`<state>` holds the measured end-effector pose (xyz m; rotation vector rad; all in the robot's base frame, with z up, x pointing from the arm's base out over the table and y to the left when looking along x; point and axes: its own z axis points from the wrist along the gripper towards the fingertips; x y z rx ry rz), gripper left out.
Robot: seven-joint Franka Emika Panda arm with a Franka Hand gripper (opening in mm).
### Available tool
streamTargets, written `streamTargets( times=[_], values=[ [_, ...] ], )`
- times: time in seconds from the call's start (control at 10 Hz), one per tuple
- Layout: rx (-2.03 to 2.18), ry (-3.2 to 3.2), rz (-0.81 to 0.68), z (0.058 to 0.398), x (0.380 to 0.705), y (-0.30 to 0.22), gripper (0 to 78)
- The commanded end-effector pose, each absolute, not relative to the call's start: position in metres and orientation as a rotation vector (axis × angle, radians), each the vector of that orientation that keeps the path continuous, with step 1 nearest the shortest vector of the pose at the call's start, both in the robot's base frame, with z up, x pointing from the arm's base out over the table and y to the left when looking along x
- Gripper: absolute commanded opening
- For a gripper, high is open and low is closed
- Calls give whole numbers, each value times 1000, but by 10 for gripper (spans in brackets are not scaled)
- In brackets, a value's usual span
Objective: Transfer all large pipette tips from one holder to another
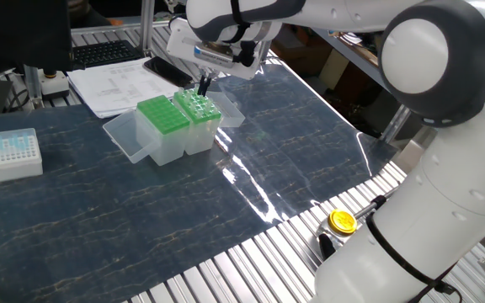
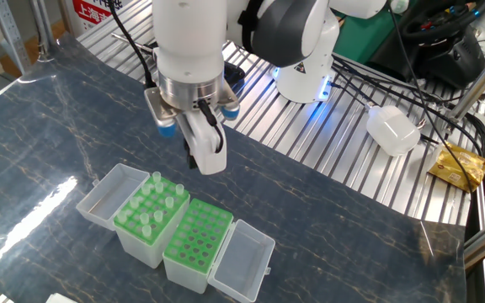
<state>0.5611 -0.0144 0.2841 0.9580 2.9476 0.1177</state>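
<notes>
Judging by both views, nothing is transferred: all large pipette tips [image 2: 153,204] stand in one green holder [image 2: 148,220], its neighbour holder [image 2: 197,241] bare, while the gripper [image 2: 194,160] hovers above, fingers seemingly near-closed and empty.

Several large pipette tips [image 2: 152,206], clear slender cones with wider round collars, stand upright and scattered in the green-topped holder [image 2: 133,232], which sits touching a second green-topped holder [image 2: 196,237] with only vacant holes visible, both lids open, toward the bench's paper-strewn edge.
</notes>
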Motion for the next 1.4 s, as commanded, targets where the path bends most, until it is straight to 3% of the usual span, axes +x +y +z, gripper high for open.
streamTargets(
  times=[0.1,0.6,1.4],
  values=[
    [981,2912,89,285,562,-15,0],
    [997,2926,187,285,562,-15,0],
    [1025,2913,157,285,562,-15,0]
  ],
)
